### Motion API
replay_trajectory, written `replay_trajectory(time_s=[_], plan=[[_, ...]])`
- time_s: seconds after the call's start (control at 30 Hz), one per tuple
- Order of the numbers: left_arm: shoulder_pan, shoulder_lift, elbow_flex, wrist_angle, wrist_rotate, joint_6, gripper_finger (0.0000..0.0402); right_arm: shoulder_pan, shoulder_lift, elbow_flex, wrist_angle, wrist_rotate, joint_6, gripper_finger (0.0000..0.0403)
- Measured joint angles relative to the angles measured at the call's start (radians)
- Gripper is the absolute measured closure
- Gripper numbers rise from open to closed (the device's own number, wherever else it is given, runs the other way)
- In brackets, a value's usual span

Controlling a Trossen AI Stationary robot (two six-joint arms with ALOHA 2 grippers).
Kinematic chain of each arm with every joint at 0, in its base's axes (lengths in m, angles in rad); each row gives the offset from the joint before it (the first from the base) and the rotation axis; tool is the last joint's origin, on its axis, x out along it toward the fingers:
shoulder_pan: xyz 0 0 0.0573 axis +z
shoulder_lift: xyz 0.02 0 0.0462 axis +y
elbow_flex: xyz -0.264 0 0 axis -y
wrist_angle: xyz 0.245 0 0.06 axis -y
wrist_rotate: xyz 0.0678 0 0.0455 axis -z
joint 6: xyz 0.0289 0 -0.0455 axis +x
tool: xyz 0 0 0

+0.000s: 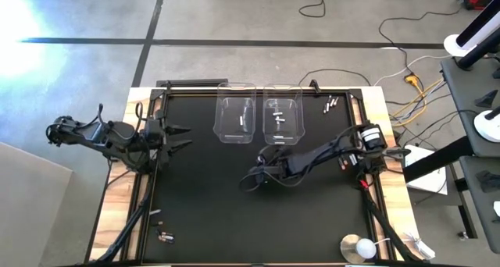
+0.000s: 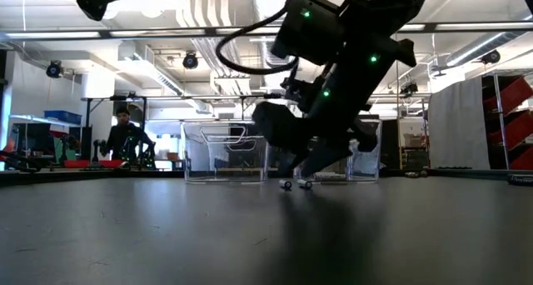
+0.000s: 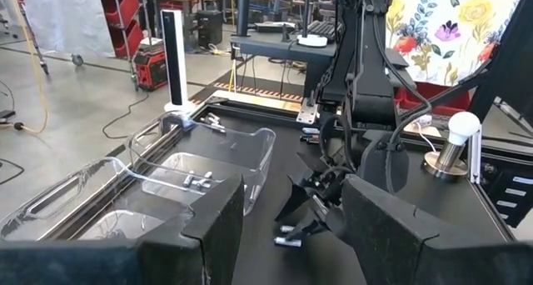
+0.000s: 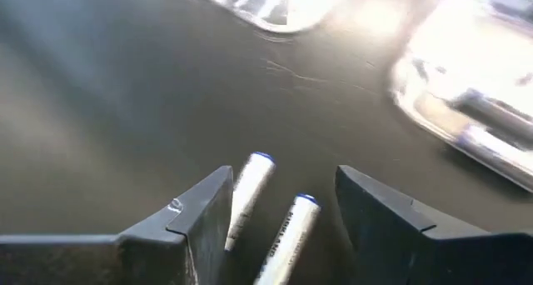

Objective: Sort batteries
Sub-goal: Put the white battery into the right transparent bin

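Two silver-white batteries [image 4: 248, 198] [image 4: 288, 233] lie side by side on the black table, in its middle. My right gripper [image 1: 251, 179] slants down over them, open, with one finger on either side of the pair [image 2: 296, 184]. My left gripper [image 1: 181, 138] waits open above the table's left side, holding nothing. More batteries lie at the far right [image 1: 330, 105] and near the front left [image 1: 162, 229]. Two clear bins [image 1: 237, 119] [image 1: 283, 120] at the far edge hold a few batteries. My right gripper straddles the two batteries from above, slanting down, its fingers lying roughly along them. One finger [image 4: 204, 222] stands close beside the nearer battery's side [image 4: 241, 214]; I cannot tell whether it touches. Both batteries lie flat on the table.
A lamp with a round white bulb and a metal base [image 1: 359, 247] stands at the near right corner. A person [image 2: 125, 139] is in the room beyond the table. Open black tabletop stretches between the bins and the front edge.
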Motion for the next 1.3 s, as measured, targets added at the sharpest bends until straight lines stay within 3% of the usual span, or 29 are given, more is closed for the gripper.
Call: replay_trajectory(time_s=[0.27, 0.47, 0.67, 1.13, 1.3], plan=[[0.000, 0.002, 0.000, -0.006, 0.000, 0.000, 0.0219, 0.002, -0.038, -0.014, -0.098, 0.008, 0.078, 0.0200], [0.000, 0.002, 0.000, -0.025, 0.000, -0.007, 0.0219, 0.012, -0.044, -0.027, -0.229, -0.005, 0.230, 0.0207], [0.000, 0.003, 0.000, -0.026, 0.000, -0.004, 0.0219, 0.006, -0.051, -0.056, -0.247, -0.156, 0.279, 0.0223], [0.000, 0.000, 0.000, -0.020, -0.008, -0.011, 0.0219, -0.018, -0.048, -0.072, -0.291, -0.263, 0.311, 0.0348], [0.000, 0.001, 0.000, -0.020, -0.008, -0.018, 0.0219, -0.028, -0.046, -0.069, -0.298, -0.280, 0.311, 0.0372]])
